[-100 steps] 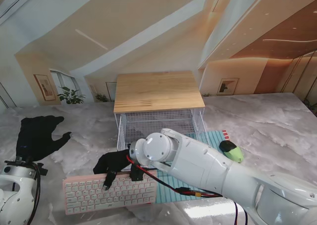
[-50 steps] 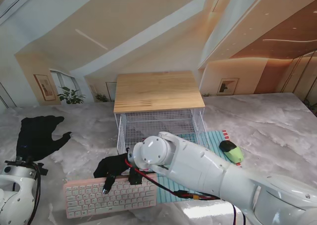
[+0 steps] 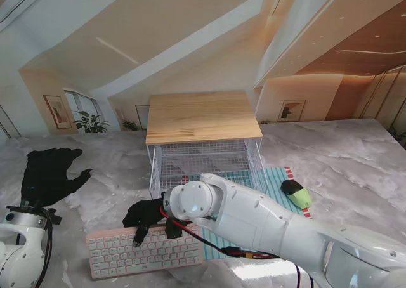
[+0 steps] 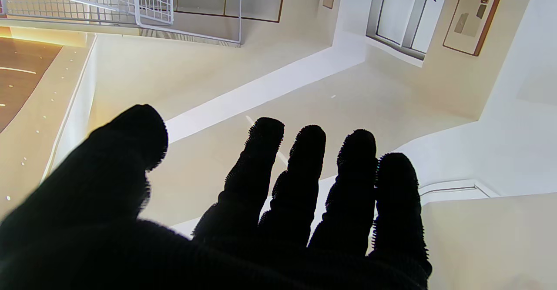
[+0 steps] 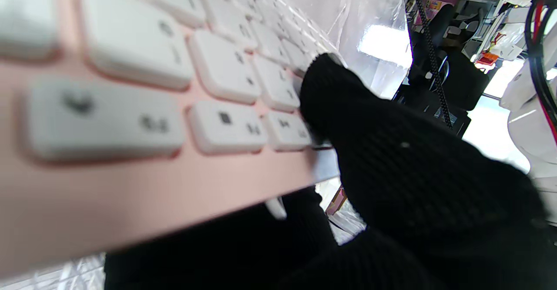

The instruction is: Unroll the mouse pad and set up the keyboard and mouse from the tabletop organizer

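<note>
Keyboard (image 3: pixel 144 252): pink matt plastic case with white smooth plastic keys, as I see it from the right wrist. Right hand (image 3: pixel 147 215) and left hand (image 3: pixel 47 175): black knitted cloth gloves, fuzzy and matt. Organizer (image 3: pixel 203 142): pale wood top with visible grain, over a white-coated wire-mesh basket. Mouse pad (image 3: pixel 279 180): teal ribbed cloth, matt. Mouse (image 3: pixel 296 192): black and green glossy plastic. Table (image 3: pixel 355 161): polished grey marble-look surface. My arm shells: glossy white plastic.

A robot lab — printed room backdrop (image 3: pixel 190 53), cluttered equipment shelves (image 5: pixel 474 3).
</note>
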Robot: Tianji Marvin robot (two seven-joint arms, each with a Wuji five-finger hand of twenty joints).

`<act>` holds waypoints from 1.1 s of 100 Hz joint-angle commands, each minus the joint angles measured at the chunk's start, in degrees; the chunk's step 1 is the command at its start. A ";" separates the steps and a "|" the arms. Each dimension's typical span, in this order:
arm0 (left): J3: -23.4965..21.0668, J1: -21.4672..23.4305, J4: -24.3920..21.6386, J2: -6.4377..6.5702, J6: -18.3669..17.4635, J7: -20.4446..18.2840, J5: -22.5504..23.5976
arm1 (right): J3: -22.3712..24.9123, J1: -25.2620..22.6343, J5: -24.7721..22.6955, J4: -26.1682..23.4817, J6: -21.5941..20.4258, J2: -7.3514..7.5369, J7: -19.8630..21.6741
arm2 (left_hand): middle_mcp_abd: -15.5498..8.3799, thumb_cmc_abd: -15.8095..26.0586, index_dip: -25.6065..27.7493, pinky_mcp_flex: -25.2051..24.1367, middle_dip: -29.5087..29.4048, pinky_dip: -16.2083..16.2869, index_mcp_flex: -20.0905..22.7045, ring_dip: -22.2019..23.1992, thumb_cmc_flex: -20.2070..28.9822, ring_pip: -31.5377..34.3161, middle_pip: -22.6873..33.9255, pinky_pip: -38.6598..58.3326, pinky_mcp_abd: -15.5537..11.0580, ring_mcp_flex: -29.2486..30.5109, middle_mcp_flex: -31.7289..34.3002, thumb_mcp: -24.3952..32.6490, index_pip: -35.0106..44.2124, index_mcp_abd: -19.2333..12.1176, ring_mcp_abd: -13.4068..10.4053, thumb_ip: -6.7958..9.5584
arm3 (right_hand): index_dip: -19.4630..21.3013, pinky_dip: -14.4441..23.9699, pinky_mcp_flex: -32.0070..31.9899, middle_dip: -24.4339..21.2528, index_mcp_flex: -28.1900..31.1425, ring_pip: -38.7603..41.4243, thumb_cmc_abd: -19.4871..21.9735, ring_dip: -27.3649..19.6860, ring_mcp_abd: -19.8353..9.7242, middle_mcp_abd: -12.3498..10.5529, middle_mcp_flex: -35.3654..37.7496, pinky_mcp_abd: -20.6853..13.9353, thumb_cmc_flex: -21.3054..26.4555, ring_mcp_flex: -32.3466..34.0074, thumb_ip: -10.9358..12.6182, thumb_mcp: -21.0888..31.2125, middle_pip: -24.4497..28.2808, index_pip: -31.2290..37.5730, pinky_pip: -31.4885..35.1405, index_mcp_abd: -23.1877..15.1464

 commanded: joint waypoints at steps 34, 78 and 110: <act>0.18 0.06 -0.09 -0.09 -0.14 -0.59 -0.11 | -0.45 -1.66 -2.74 -1.85 1.37 0.60 -1.25 | -0.76 0.40 -0.59 -1.20 -0.44 -0.44 -0.43 -0.24 -0.43 -0.58 -0.48 -0.78 -1.42 -2.25 -1.64 1.00 -0.80 0.46 -0.87 -1.09 | -3.66 -4.84 -2.08 -3.09 -1.03 -5.01 4.80 -0.51 1.86 0.51 -5.14 -0.21 1.77 -2.93 3.36 3.14 -0.10 2.38 -1.01 -4.59; 0.32 -0.19 0.04 -0.07 -0.41 -0.70 -0.19 | -0.67 -4.09 -7.79 -6.17 6.27 2.08 -4.60 | -0.84 0.33 -0.58 -1.21 -0.44 -0.47 -0.46 -0.26 -0.40 -0.63 -0.47 -0.82 -1.45 -2.36 -1.61 1.05 -0.79 0.49 -0.89 -1.06 | -3.63 -11.70 -7.29 -1.87 -0.44 -12.99 6.88 1.40 3.69 1.31 -9.67 2.71 -2.82 -5.93 4.60 3.29 -1.31 -6.43 -3.65 -1.49; 0.46 -0.44 0.11 -0.03 -0.50 -0.88 -0.20 | 1.15 -5.84 -7.32 -6.86 6.94 2.85 -6.11 | -0.84 0.29 -0.57 -1.18 -0.44 -0.45 -0.41 -0.26 -0.45 -0.61 -0.47 -0.77 -1.43 -2.24 -1.57 1.06 -0.77 0.44 -0.92 -1.07 | 2.06 -17.60 -13.78 -2.85 0.14 -19.68 9.43 -0.13 5.82 1.14 -12.88 6.18 -11.02 -10.46 10.73 2.39 -4.41 -18.88 -7.48 -0.52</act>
